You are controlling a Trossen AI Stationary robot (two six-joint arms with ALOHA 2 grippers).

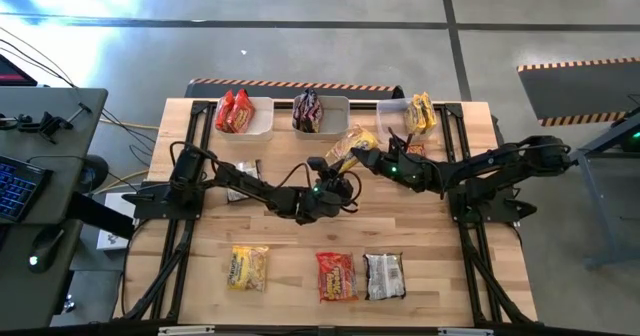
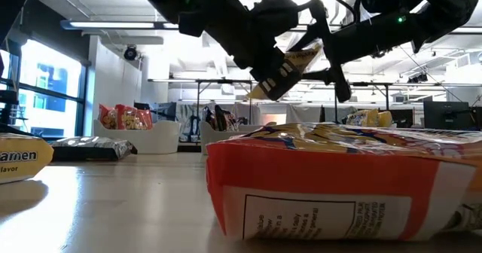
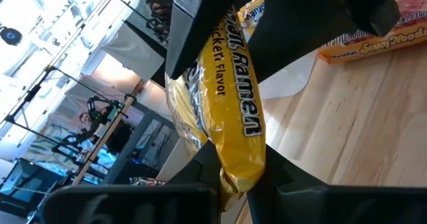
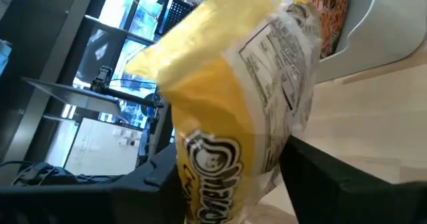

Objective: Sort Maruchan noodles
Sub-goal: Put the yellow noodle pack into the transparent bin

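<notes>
A yellow noodle packet hangs in the air above the table's middle, between my two grippers. My left gripper comes from the left and is shut on the packet's near end. My right gripper comes from the right, open, with one finger on each side of the packet's far end. At the far edge stand three pale bins: one holding red packets, one holding dark packets and one holding yellow packets. Three packets lie flat near the front edge: yellow, red and silver. My left gripper pinches the yellow packet's near end between its two fingers. The fingers come about level from the table's left and near side. The packet runs on past them lengthwise, tilted upward and clear of the table. My right gripper has its fingers close beside the packet's far end; I cannot tell whether they touch it.
An orange packet lies on the table under my right arm, near the yellow bin. A silver packet lies under my left arm at the left. Bare wood stretches across the middle, between the arms and the front row.
</notes>
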